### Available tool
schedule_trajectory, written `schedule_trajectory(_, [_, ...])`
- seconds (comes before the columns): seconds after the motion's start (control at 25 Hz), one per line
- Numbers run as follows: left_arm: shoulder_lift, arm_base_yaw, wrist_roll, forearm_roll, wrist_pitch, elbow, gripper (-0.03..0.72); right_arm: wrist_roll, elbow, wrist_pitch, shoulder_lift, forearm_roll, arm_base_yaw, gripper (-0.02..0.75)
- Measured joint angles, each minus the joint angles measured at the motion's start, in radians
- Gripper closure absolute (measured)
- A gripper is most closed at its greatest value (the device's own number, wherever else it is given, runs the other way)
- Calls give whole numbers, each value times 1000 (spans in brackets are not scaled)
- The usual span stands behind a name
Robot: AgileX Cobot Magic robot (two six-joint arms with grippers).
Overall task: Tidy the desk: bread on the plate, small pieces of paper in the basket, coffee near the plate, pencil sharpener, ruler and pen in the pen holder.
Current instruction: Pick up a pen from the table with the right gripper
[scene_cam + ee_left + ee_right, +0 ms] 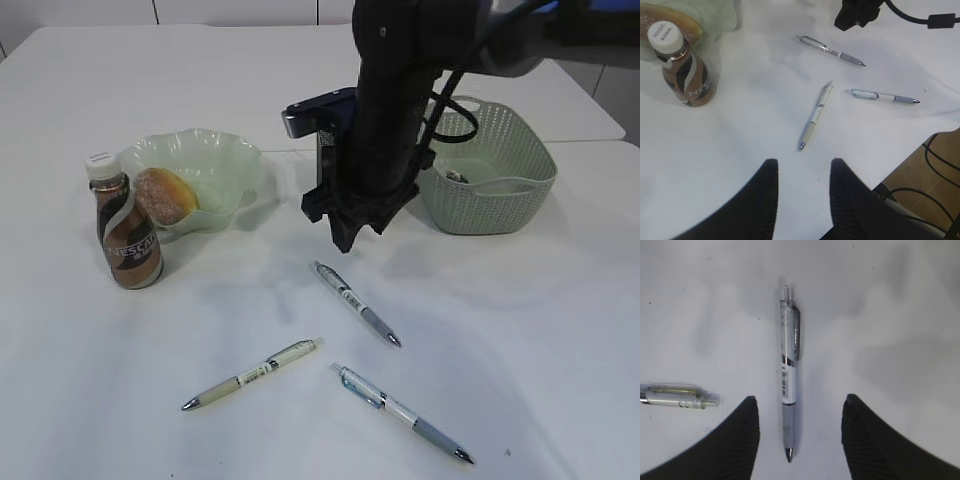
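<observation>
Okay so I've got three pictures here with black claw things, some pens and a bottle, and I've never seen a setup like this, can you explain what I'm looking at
It is a two-armed robot working at a white desk. One picture is taken from outside, looking down at a slant. The other two come from cameras on each wrist, so the black prongs at the bottom are that arm's own gripper.

On the desk: a coffee bottle beside a green plate holding bread, a green basket, and three pens.

The right gripper is open, its fingers well above the grey pen, not yet gripping it. The left gripper is partly open, high above the desk. Nothing is held.
</observation>
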Motion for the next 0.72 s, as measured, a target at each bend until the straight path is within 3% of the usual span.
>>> schedule_trajectory(0.72, [0, 0, -4, 0, -2, 0, 445, -12, -94, 23, 140, -17, 20, 314])
